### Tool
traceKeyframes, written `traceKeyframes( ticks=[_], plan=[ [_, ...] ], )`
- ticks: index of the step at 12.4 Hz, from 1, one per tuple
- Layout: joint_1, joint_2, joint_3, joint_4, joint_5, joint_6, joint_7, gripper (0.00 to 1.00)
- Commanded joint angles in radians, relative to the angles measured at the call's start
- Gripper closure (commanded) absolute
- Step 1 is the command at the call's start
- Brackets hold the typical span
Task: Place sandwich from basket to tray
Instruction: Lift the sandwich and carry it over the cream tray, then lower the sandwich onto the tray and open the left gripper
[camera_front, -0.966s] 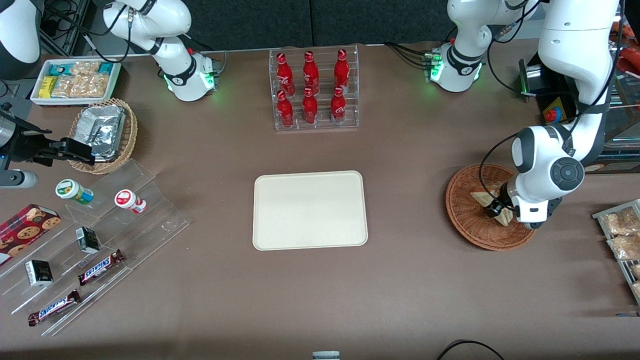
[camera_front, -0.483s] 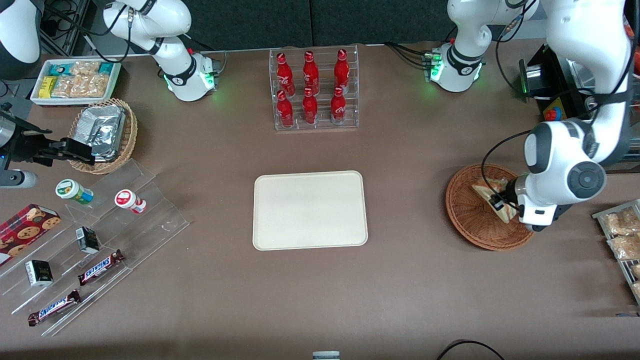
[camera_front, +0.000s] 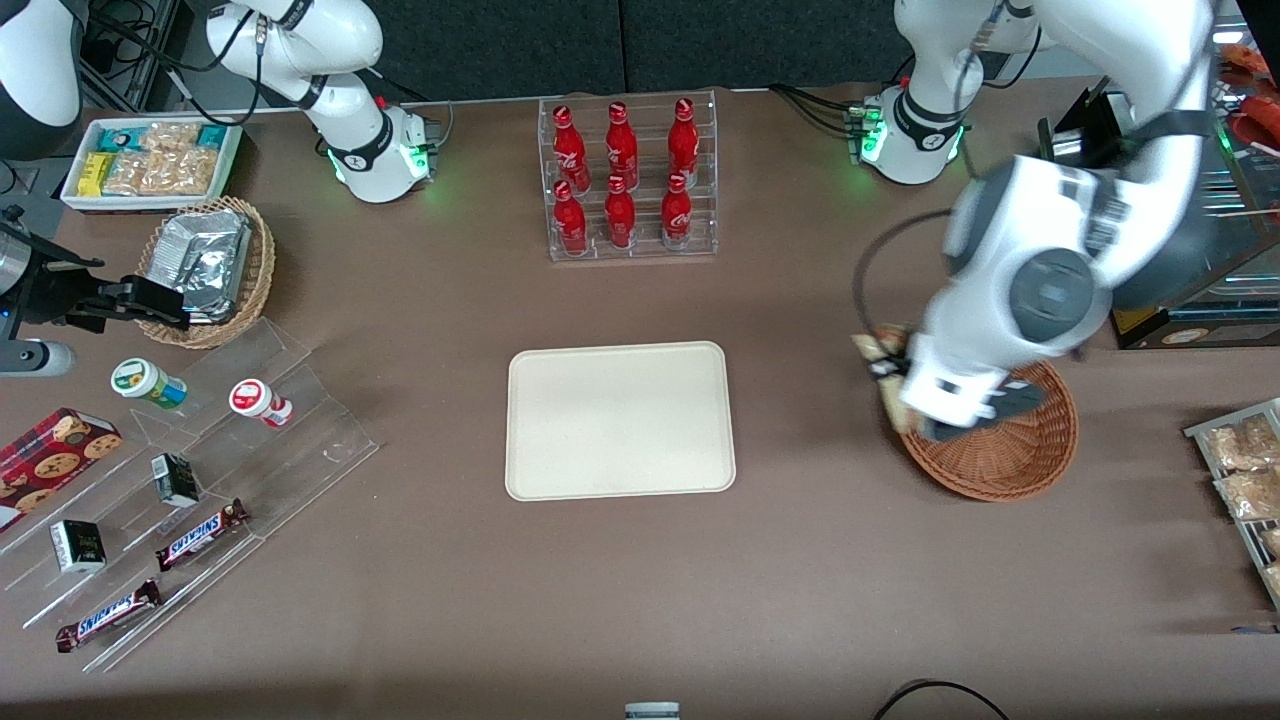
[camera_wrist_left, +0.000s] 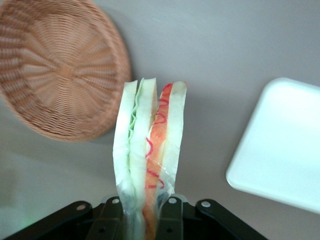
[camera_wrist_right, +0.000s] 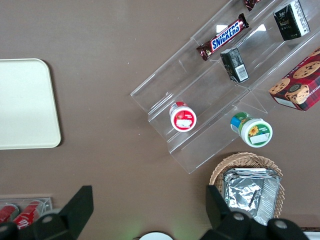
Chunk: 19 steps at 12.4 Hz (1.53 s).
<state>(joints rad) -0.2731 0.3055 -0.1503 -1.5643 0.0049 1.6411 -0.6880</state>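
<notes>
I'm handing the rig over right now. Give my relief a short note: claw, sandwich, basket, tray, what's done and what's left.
Claw: shut on the sandwich, held in the air over the basket's rim on the tray side.
Basket: toward the working arm's end of the table, nothing seen in it in the wrist view.
Tray: mid-table, nearer the front camera than the bottle rack, nothing on it.
Done: sandwich gripped and lifted out of the basket.
Left: carry it to the tray, lower it, open the claw, back away.
</notes>
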Motion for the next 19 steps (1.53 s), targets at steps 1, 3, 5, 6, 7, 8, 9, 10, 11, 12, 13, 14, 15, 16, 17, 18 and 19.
traceKeyframes(
  ticks=[1,3,5,6,7,8,9,10,11,12,13,14,15,16,17,18,19],
  plan=[
    [-0.127,0.093,0.009,0.085,-0.037,0.029,-0.007,1.00],
    [-0.222,0.194,0.011,0.169,-0.040,0.081,-0.010,1.00],
    [-0.299,0.297,0.011,0.225,-0.039,0.170,-0.086,1.00],
    [-0.332,0.334,0.011,0.233,-0.034,0.237,-0.106,1.00],
    [-0.359,0.374,0.012,0.240,-0.031,0.326,-0.120,1.00],
    [-0.369,0.403,0.012,0.245,-0.031,0.392,-0.142,1.00],
    [-0.376,0.427,0.012,0.253,-0.031,0.434,-0.154,1.00],
    [-0.377,0.454,0.012,0.265,-0.031,0.448,-0.156,1.00],
    [-0.386,0.475,0.014,0.277,-0.028,0.448,-0.157,1.00],
    [-0.389,0.497,0.015,0.280,-0.025,0.448,-0.159,1.00],
    [-0.391,0.518,0.017,0.282,-0.022,0.448,-0.159,1.00],
    [-0.405,0.538,0.017,0.282,0.001,0.448,-0.160,1.00],
    [-0.423,0.558,0.020,0.282,0.035,0.448,-0.174,1.00],
    [-0.429,0.575,0.020,0.283,0.058,0.450,-0.209,1.00],
    [-0.432,0.592,0.020,0.296,0.079,0.459,-0.229,1.00],
    [-0.439,0.598,0.020,0.302,0.083,0.462,-0.232,1.00],
    [-0.440,0.598,0.020,0.302,0.083,0.460,-0.234,1.00]
  ],
)
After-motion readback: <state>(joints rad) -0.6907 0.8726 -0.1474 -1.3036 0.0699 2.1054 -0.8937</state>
